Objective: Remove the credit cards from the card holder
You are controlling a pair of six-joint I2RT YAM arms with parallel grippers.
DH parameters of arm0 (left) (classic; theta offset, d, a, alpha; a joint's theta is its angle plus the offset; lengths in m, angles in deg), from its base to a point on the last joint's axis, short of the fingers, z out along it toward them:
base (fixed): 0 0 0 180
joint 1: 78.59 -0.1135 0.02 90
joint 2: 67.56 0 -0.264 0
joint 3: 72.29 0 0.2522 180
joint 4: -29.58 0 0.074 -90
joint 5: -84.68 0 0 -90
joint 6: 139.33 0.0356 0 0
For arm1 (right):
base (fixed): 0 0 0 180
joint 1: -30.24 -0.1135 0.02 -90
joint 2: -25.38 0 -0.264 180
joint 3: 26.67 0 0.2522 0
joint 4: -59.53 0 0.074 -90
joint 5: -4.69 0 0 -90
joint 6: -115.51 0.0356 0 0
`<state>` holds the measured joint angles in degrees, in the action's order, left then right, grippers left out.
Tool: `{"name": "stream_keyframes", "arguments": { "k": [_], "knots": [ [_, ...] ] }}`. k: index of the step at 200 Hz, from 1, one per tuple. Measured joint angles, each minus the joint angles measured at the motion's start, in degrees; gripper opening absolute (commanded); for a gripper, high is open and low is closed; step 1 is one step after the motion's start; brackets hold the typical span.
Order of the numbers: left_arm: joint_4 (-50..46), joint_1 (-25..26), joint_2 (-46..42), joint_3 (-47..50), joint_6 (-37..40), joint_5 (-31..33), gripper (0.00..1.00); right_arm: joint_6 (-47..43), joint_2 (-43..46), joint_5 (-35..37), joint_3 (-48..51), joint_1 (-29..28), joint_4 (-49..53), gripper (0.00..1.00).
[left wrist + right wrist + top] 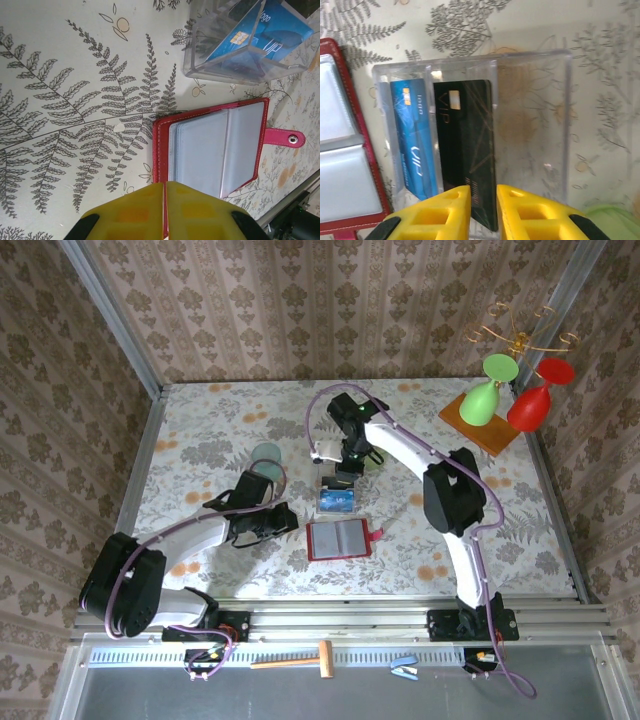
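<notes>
My right gripper, slightly parted, sits at bottom centre just below the black card and the blue card, both lengthwise up-frame in the clear box, the card holder lies at left, and my left gripper is nearly closed.

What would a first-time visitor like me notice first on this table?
The open red wallet lies mid-table, grey pockets up. Just behind it a clear box holds a blue card and a black card, with the yellow-fingered right gripper hovering over them. At the far right, a bright green glass and a red glass hang from a gold rack on a wooden base.
</notes>
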<state>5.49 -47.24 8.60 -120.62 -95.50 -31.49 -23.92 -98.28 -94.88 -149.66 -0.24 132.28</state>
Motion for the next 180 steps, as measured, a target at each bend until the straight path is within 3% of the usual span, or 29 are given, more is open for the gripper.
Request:
{"name": "stream_keyframes", "arguments": {
  "k": [79, 127, 180],
  "knots": [
    [1.5, 0.1, -1.0, 0.0, 0.0, -0.7, 0.11, 15.9, 18.6, 2.3, 18.4, -2.8, -15.7, 0.26],
    [5.0, 0.9, 1.7, 0.1, 0.0, -1.8, 0.11, 34.2, 25.6, 1.9, 30.8, -6.7, -22.4, 0.28],
    [8.3, 1.5, 6.5, 0.1, -0.1, -2.4, 0.1, 58.2, 32.9, 1.4, 43.9, -6.7, -30.2, 0.27]
  ]
}}
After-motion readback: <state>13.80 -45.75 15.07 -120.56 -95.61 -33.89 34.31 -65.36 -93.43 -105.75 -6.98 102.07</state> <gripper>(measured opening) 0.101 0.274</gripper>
